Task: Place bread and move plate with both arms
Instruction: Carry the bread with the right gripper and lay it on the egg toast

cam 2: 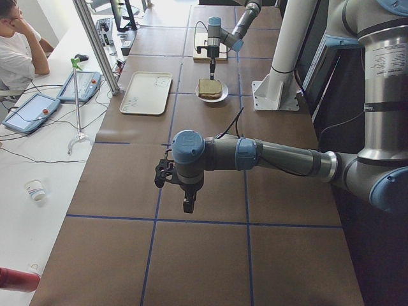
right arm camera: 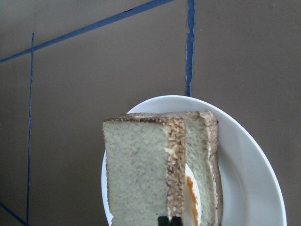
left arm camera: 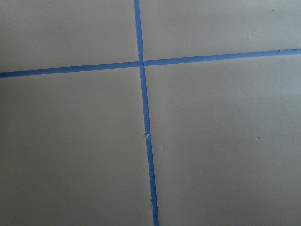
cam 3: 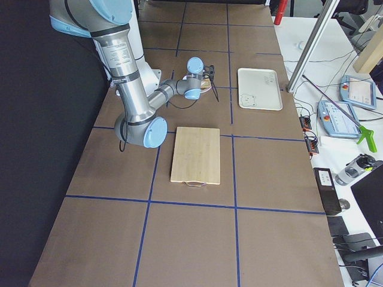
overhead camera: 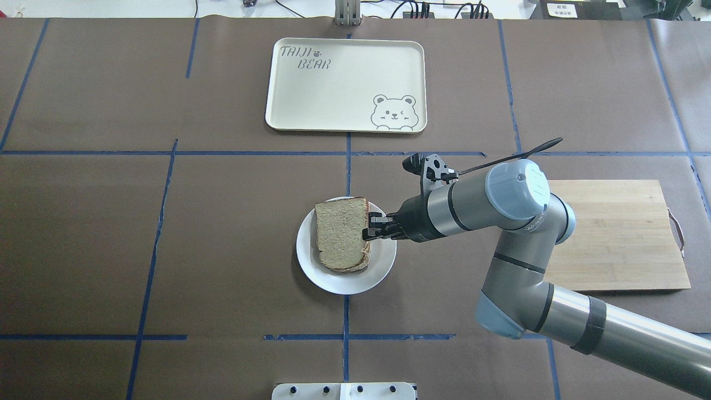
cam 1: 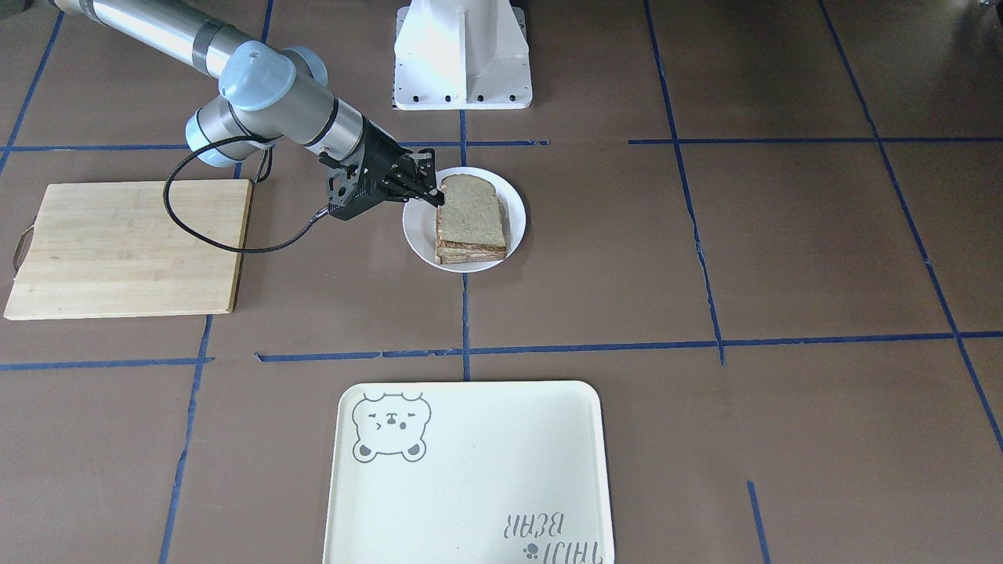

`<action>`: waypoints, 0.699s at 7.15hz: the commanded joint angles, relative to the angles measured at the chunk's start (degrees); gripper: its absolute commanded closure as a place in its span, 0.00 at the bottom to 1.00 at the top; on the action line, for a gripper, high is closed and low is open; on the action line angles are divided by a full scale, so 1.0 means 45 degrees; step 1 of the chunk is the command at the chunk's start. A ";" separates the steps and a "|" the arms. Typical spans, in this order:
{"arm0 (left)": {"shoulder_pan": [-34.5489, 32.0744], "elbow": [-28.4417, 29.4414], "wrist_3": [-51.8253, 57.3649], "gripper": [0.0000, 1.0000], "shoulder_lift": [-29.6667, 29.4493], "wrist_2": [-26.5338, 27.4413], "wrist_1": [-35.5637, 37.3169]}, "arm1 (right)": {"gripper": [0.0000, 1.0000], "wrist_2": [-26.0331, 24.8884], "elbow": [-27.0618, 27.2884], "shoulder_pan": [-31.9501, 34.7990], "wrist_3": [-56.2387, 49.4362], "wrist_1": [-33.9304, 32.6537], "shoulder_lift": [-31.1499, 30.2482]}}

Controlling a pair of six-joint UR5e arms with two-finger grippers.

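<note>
We're pinching the bread (overhead camera: 340,236) in the right gripper (overhead camera: 368,233) over the plate (overhead camera: 345,284), thinking lower it flat before letting go

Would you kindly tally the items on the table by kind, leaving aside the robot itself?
Bread slices: 2 (plain bread on top, lower slice beneath)
White plate: 1
Bear tray: 1
Wooden cutting board: 1
Egg-like filling: 1
Total: 6
</note>
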 commanded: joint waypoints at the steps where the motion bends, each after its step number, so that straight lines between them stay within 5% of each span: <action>1: -0.0003 -0.0013 -0.0002 0.00 -0.0004 0.0002 0.0005 | 1.00 0.0003 -0.0007 -0.0053 -0.0017 -0.0004 -0.0139; 2: -0.0003 -0.0013 -0.0002 0.00 -0.0004 -0.0017 0.0005 | 0.97 -0.0036 -0.0046 -0.0073 -0.0017 -0.0024 -0.0139; 5: -0.0002 -0.0052 -0.0002 0.00 -0.0004 0.0002 0.0005 | 0.42 -0.0134 -0.0105 -0.0190 0.0003 -0.0082 -0.0120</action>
